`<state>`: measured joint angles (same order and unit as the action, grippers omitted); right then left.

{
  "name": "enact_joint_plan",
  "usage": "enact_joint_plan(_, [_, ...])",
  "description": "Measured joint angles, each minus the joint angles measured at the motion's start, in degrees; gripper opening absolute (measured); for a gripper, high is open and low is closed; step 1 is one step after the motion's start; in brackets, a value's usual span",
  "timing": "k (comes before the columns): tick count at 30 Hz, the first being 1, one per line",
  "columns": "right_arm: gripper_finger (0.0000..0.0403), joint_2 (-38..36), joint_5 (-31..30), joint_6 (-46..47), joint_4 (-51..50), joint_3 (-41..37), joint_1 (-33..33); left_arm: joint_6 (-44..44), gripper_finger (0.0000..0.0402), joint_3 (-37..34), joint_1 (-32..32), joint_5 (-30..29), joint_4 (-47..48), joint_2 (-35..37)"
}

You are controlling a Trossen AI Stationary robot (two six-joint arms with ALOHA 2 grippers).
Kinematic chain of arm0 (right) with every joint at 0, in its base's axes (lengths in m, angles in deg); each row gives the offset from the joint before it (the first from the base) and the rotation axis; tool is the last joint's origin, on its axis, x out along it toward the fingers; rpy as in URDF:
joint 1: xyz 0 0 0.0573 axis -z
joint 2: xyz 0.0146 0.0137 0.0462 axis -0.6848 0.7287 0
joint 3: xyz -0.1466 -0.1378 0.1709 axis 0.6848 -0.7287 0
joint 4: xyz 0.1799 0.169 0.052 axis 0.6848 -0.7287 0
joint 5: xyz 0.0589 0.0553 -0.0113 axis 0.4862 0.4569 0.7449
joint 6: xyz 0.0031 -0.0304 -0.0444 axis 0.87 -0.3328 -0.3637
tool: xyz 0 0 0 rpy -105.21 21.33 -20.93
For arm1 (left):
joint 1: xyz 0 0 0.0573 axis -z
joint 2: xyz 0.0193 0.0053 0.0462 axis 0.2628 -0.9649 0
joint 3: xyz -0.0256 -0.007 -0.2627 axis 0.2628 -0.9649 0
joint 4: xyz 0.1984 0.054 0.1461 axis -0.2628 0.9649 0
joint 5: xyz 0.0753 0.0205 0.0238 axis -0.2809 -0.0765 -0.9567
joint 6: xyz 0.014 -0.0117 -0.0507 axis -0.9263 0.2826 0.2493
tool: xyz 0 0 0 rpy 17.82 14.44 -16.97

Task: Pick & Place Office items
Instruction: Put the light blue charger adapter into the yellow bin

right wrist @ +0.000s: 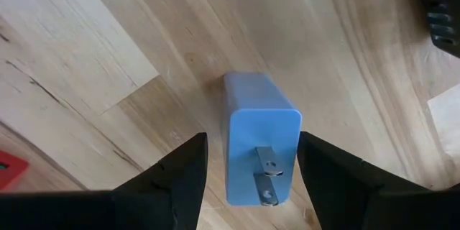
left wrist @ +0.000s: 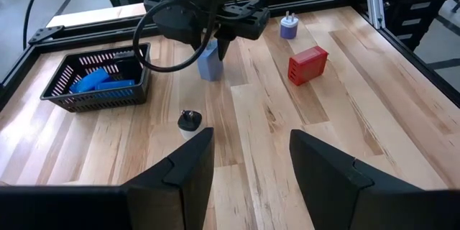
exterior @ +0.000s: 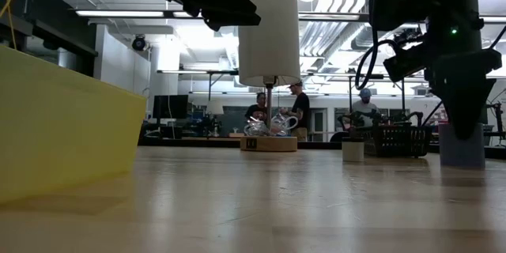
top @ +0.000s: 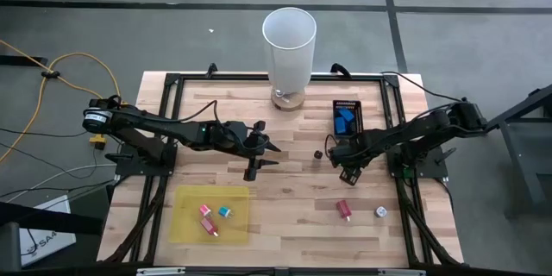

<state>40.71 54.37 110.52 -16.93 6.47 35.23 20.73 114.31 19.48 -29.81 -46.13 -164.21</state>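
From above, the right tool (top: 352,169) hangs over mid-desk (top: 293,220); its wrist view shows spread fingers flanking, not gripping, the blue plug block (right wrist: 259,140), seemingly rigid, light, smooth-sided, best pinched across its flat flanks.

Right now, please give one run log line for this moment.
right hand: open around blue plug adapter, on table | left hand: open, empty, waiting mid-table
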Motion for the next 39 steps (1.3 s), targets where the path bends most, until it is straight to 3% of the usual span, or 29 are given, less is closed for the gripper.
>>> enact_joint_plan(9, [0.0198,0.00,0.00,0.02,0.00,0.00,0.00,-0.01,0.0175,0.00,-0.01,0.01,0.00,0.00])
enact_joint_plan(22, [0.0122,-0.01,0.00,0.07,0.15,0.00,0.00,-0.01,0.0175,0.00,0.00,0.00,0.00,0.00])
enact_joint_plan(39, [0.0116,-0.02,-0.06,0.07,0.16,0.00,0.02,-0.01,0.0175,0.00,-0.02,0.02,0.00,0.00])
